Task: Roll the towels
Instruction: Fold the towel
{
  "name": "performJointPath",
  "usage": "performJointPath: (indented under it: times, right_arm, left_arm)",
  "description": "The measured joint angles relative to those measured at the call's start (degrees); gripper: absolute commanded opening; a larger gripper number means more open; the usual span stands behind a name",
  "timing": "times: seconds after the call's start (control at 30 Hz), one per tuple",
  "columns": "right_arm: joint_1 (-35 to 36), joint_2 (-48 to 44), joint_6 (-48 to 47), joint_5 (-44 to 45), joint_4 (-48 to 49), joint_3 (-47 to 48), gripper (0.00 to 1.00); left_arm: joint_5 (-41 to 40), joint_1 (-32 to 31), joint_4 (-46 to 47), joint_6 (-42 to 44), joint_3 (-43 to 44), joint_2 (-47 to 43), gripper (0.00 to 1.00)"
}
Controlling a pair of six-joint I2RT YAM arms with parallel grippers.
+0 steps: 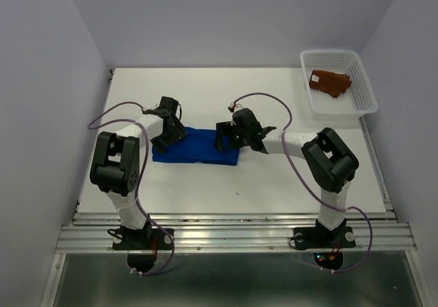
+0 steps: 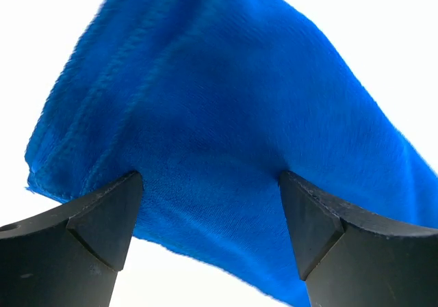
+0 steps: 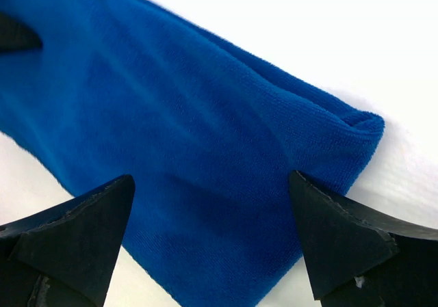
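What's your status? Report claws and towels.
Open: left claw, right claw, one at each end of blue towel. Flat, unrolled; brown towel in basket. Nothing obstructing.

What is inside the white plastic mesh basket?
One bunched rust-brown terry-cloth towel lies in the white plastic mesh basket, toward its left side. Whatever is beneath the towel is covered.

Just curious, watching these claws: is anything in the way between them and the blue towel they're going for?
Nothing visible. The left gripper and right gripper are both open right over the blue towel, one at each end, with only cloth between their fingers. The brown towel sits apart in the basket.
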Motion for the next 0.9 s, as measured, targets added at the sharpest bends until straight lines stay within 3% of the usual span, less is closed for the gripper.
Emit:
performJointPath:
  times: [0.17,0.33,0.6,0.9]
  right_arm:
    - [3.43,-6.8,2.86,2.1,6.34,-11.26,1.0]
    - [15.63,-11.34,8.74,10.56,8.5,-17.97,1.0]
    - [30.86,-9.14,18.67,27.5,-0.28,-12.79,1.0]
    - [35.47,-5.57,16.0,30.4,-5.42,-5.07,1.0]
  left_arm:
    - [0.26,-0.52,0.31,1.79,6.12,5.18,0.92]
    - [0.79,-3.26,1.09,6.49,14.08,11.13,0.91]
    - [2.01,-9.14,0.28,15.34,30.91,22.75,0.91]
    - [-1.25,-10.95,-2.38,24.37,35.87,25.31,0.91]
